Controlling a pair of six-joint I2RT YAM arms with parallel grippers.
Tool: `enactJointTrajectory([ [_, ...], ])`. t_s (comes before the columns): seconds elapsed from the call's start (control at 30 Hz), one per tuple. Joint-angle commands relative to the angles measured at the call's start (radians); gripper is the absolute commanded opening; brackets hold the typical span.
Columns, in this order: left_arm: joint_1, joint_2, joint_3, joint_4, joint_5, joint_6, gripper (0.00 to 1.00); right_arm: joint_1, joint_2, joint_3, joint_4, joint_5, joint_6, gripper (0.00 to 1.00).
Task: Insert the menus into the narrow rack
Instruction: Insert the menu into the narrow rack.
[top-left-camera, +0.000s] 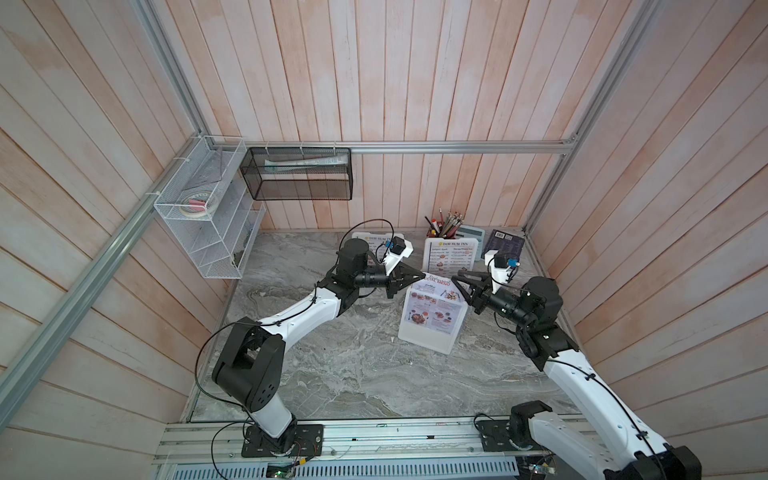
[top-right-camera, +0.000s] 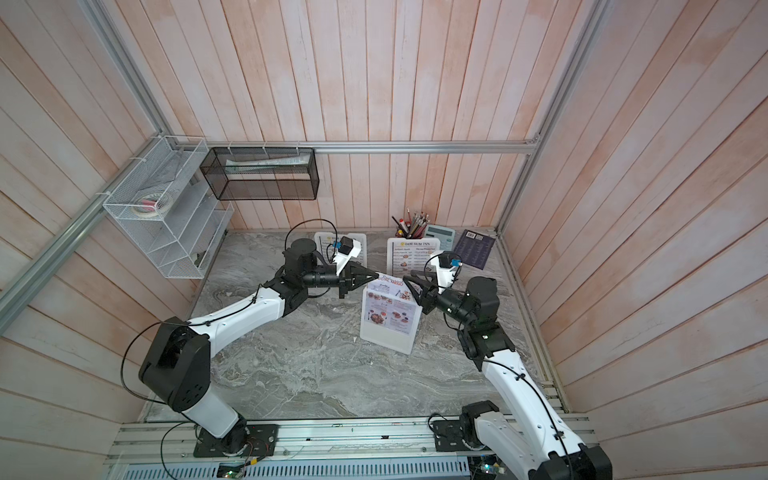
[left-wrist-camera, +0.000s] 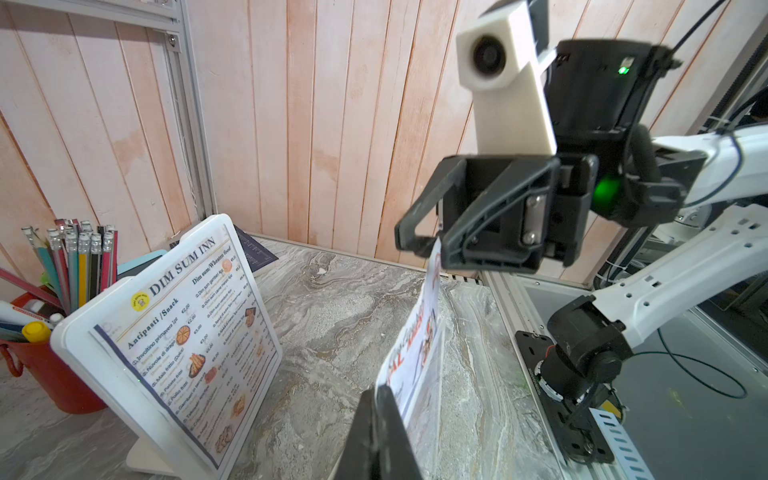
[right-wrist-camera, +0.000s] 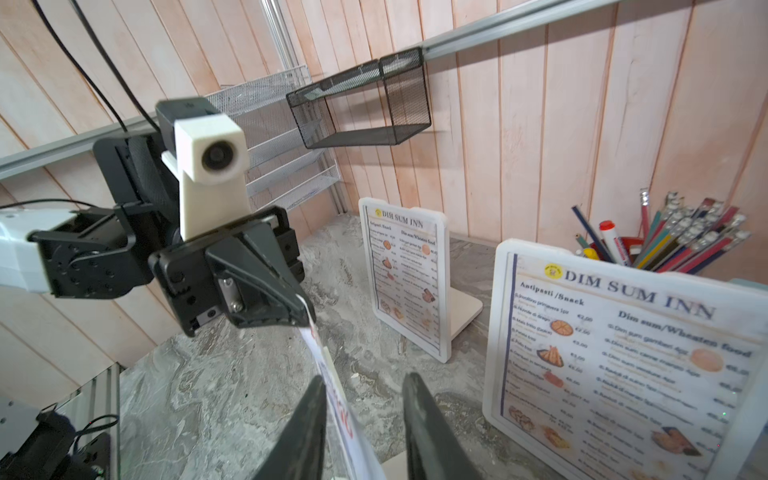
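Left claw (top-left-camera: 420, 276) clamps the Special Menu (top-left-camera: 432, 309), partly covering its heading.

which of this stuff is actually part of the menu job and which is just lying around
job: special menu in left gripper, two dim sum inn menus, the special menu's white stand
lying about: white wire rack, black mesh rack, pencil cup, calculator, dark booklet

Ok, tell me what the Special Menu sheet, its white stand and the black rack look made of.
The Special Menu: printed paper, perhaps laminated; it bows and shows a slight sheen. The white stand: likely matte plastic, with rounded corners and uniform colour. The black rack: metal wire mesh, see-through, seemingly dark-coated.
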Motion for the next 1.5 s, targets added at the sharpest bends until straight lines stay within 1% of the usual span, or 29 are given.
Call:
enactJointTrajectory([
  [0.0,-0.006,0.001,-0.041,0.007,0.010,0.030,0.06,0.049,-0.021,0.048,-0.068,0.188,0.042,0.35],
  [0.17,-0.008,-0.003,-0.082,0.036,0.035,0.045,0.07,0.170,0.003,0.118,-0.143,0.396,0.065,0.36],
  [0.23,-0.008,-0.005,-0.077,0.025,0.034,0.043,0.11,0.242,0.032,0.161,-0.184,0.499,0.060,0.36],
  [0.27,-0.008,-0.006,-0.073,0.021,0.033,0.043,0.14,0.276,0.050,0.186,-0.206,0.560,0.062,0.36],
  [0.3,-0.009,-0.010,-0.071,0.018,0.032,0.043,0.19,0.309,0.073,0.214,-0.233,0.630,0.068,0.36],
  [0.33,-0.010,-0.014,-0.073,0.016,0.025,0.042,0.27,0.339,0.096,0.239,-0.251,0.682,0.073,0.36],
  [0.4,-0.009,-0.023,-0.076,0.017,0.006,0.036,0.39,0.387,0.148,0.283,-0.283,0.763,0.078,0.36],
  [0.47,-0.009,-0.034,-0.081,0.013,-0.012,0.033,0.44,0.421,0.203,0.325,-0.319,0.839,0.081,0.36],
  [0.53,-0.009,-0.052,-0.095,0.014,-0.045,0.026,0.47,0.442,0.259,0.363,-0.358,0.897,0.090,0.36],
  [0.73,-0.003,-0.122,-0.165,0.038,-0.155,-0.003,0.49,0.464,0.345,0.387,-0.373,0.910,0.112,0.34],
  [0.93,0.011,-0.218,-0.290,0.105,-0.201,-0.019,0.52,0.506,0.388,0.354,-0.351,0.931,0.133,0.33],
  [1.2,0.025,-0.250,-0.359,0.136,-0.188,-0.043,0.52,0.521,0.423,0.367,-0.352,0.945,0.142,0.32],
  [1.33,0.027,-0.252,-0.379,0.148,-0.188,-0.050,0.52,0.523,0.404,0.386,-0.382,0.986,0.136,0.32],
  [1.47,0.027,-0.265,-0.402,0.162,-0.190,-0.061,0.52,0.524,0.353,0.351,-0.366,1.008,0.145,0.34],
])
